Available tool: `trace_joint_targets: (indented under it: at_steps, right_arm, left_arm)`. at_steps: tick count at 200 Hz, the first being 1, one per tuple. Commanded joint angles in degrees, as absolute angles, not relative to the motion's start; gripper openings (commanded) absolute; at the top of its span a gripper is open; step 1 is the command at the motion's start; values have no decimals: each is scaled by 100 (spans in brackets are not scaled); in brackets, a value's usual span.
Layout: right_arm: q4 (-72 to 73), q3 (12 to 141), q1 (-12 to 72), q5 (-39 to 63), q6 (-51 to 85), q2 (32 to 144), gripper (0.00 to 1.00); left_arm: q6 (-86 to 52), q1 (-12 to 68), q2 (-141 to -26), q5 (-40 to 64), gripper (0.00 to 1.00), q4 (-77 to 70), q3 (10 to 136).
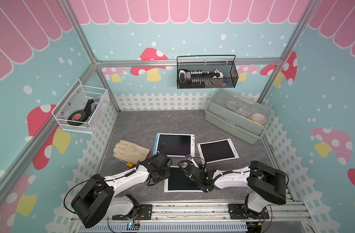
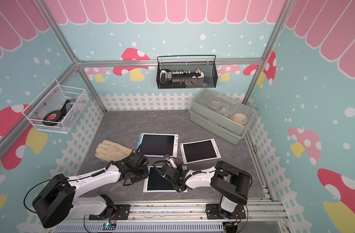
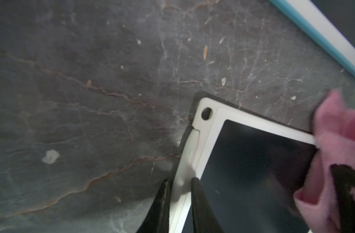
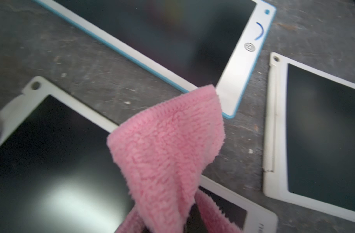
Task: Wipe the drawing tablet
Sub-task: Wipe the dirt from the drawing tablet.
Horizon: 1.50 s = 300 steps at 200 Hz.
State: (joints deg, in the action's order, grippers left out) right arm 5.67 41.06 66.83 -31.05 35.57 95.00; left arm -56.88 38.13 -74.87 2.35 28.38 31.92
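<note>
Right fingers clamped the pink cloth; left fingers straddled the drawing tablet rim at 9 o'clock, grip unclear; flat strokes suited.

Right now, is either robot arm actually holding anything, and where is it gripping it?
Yes. The right end effector clamps a pink cloth by one bunched end. The left end effector pinches the side rim of the nearest tablet.

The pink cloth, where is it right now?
In the right wrist view the pink cloth hangs from the right end effector, over the far edge of the nearest white tablet, just short of the blue-edged tablet.
</note>
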Motion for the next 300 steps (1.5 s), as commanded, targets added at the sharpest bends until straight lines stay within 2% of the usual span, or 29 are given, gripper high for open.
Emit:
trace_joint_targets:
  at_steps: [1,56,94,114,155,174,197,224,249,269,300]
  right_arm:
    - [420,3808,6662,-3752,3928,9498,0]
    - [-188,2655,6570,-4235,4852,8473,0]
    - [438,3423,6976,-3953,4335,9222,0]
    - [313,3663,7041,-4068,4481,9450,0]
    - [-652,2455,6456,-4160,5477,8201,0]
    - [-1184,2478,6447,-4125,5745,7884,0]
    - [-703,2866,6637,-3856,5485,8345,0]
    - [-533,4029,7055,-3824,4900,9315,0]
    - [-710,4114,6978,-3748,4952,9528,0]
    - [-910,3522,6695,-3663,5429,9226,0]
    - [-1619,2705,6539,-3793,6174,8116,0]
  left_arm:
    - [-5932,3877,-8026,80,19,3324,2687]
    - [-6126,3877,-8106,-44,17,3445,2609]
    - [-6084,3889,-8032,-18,17,3445,2636]
    - [-6113,3884,-8057,-19,17,3446,2633]
    - [-6108,3885,-8176,-62,16,3445,2643]
    - [-6126,3890,-8189,-88,16,3457,2662]
    - [-6131,3888,-8220,-79,16,3450,2696]
    - [-6111,3885,-8283,-71,15,3432,2747]
    - [-6122,3911,-8344,-60,15,3377,2753]
    - [-6113,3911,-8367,-70,15,3376,2747]
    - [-6116,3911,-8324,-66,14,3404,2729]
